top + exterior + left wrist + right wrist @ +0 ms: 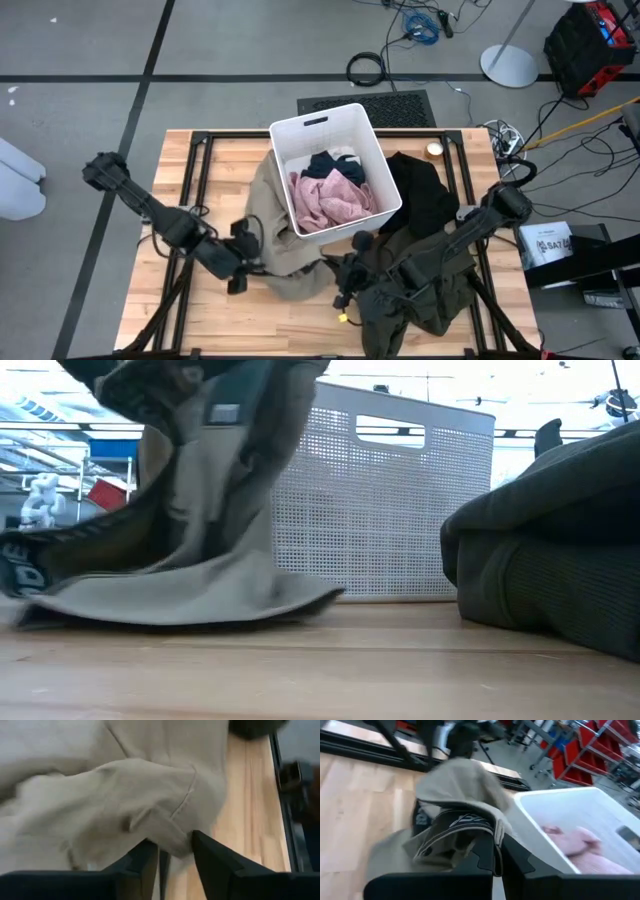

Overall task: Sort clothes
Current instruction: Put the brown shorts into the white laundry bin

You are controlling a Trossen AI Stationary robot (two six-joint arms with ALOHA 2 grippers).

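Your left gripper (pixel 172 851) has its two fingers partly open and still opening, letting go of a fold of the tan khaki garment (pixel 285 245). That cloth spreads ahead of the pincer and runs up against the near wall of the white bin (pixel 373 137), with one part draped on the bin's left side.

Your right gripper (pixel 496 851) is closed to a narrow slit, and a dark-lined edge of the same tan cloth sits in that slit, so only this pincer appears to hold the garment. The bin stands just beyond and to one side of this pincer.

The pale pink garment (pixel 330 200) and the navy blue garment (pixel 325 163) already lie in the bin. The black garment (pixel 420 195) lies on the table (pixel 190 320) beside the bin's right wall. The dark olive green garment (pixel 420 300) is heaped under your right arm, close behind the right pincer.

Expect the tan piece to be light, limp and easily stretched; it will sag and trail wherever it hangs free. A seam, hem or waistband is the safer hold, since thick folded cloth is less likely to slip out than a single layer. Lifted from two well-spaced points, it should clear the bin's rim rather than drag on it.
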